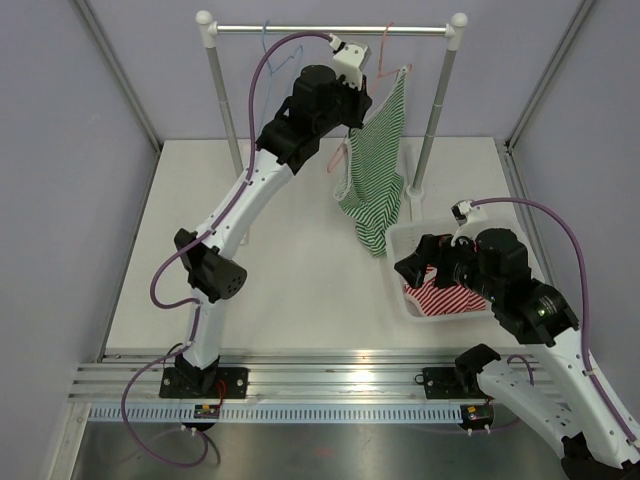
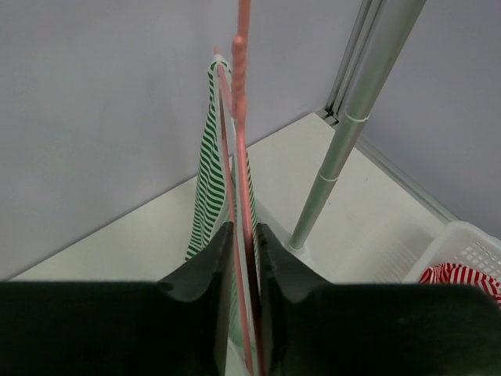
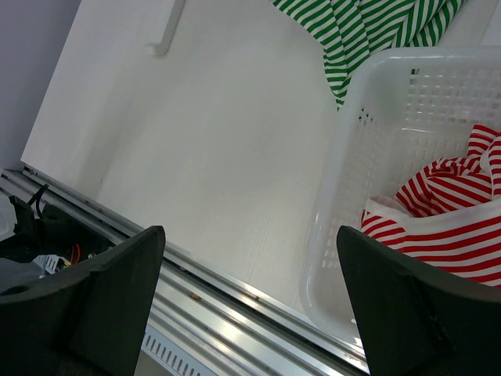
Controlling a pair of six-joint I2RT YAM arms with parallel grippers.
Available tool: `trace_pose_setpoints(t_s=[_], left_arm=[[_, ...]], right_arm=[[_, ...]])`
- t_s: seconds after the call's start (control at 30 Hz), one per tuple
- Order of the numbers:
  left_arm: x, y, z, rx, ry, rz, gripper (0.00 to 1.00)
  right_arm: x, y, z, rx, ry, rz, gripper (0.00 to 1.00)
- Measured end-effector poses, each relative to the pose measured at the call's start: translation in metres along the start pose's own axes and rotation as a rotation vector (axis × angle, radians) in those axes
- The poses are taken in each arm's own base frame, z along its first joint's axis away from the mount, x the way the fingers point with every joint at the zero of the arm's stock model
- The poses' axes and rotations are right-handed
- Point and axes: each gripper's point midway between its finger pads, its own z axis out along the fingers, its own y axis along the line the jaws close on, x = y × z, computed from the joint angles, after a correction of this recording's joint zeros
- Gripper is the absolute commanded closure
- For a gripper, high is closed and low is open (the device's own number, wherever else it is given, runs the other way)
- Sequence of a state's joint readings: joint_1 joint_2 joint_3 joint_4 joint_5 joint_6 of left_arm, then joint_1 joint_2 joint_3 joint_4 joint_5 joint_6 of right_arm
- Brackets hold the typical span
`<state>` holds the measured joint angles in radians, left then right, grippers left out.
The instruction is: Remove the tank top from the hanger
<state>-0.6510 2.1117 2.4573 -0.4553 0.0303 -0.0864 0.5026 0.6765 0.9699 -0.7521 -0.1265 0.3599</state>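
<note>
Green-striped tank top [image 1: 380, 170] hangs under the rail [image 1: 300, 29] from above. At the left wrist, my left gripper [image 2: 243, 235] pinches the pink hanger [image 2: 239, 117]; I'd hold it steady. The right wrist shows my right gripper [image 3: 249, 239] spread over the basket [image 3: 337, 157], free to pull fabric.

No writing, label, brand or number can be read in any view (all three checked).

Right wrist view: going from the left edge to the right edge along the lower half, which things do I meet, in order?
Dark finger → metal rail → white basket → red-striped garment. The other finger overlaps the garment, so I leave it out.
</note>
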Motion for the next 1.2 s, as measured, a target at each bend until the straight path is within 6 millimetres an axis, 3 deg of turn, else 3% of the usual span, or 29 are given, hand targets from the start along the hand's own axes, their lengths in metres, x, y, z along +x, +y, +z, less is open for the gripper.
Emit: trace_pose_setpoints(t_s=[0.03,0.1,0.37,0.53,0.7,0.9,1.07,1.2], left_arm=[[-0.001,0.000,0.000,-0.001,-0.002,-0.002,0.97],[-0.001,0.001,0.000,-0.006,-0.003,-0.003,1.00],[-0.005,0.006,-0.003,-0.041,-0.010,-0.020,1.00],[-0.018,0.014,-0.017,-0.100,-0.028,-0.020,1.00],[-0.051,0.015,-0.046,-0.122,-0.089,-0.023,1.00],[-0.084,0.011,-0.095,-0.118,-0.146,-0.043,1.00],[-0.077,0.008,-0.137,-0.122,-0.102,-0.067,1.00],[-0.051,0.007,-0.171,-0.124,-0.030,-0.092,1.00]], right_arm=[[0.000,0.000,0.000,0.000,0.000,0.000,0.02],[0.001,0.001,0.000,-0.006,0.003,0.001,0.02],[0.002,0.004,0.000,-0.023,0.010,0.001,0.02],[0.001,0.005,-0.001,-0.025,0.009,0.000,0.02],[-0.001,0.006,-0.004,-0.030,-0.003,-0.001,0.01],[-0.010,0.010,-0.008,-0.039,-0.026,-0.006,0.00],[-0.022,0.015,-0.008,-0.040,-0.041,-0.017,0.00],[-0.040,0.020,-0.001,-0.043,-0.064,-0.024,0.01]])
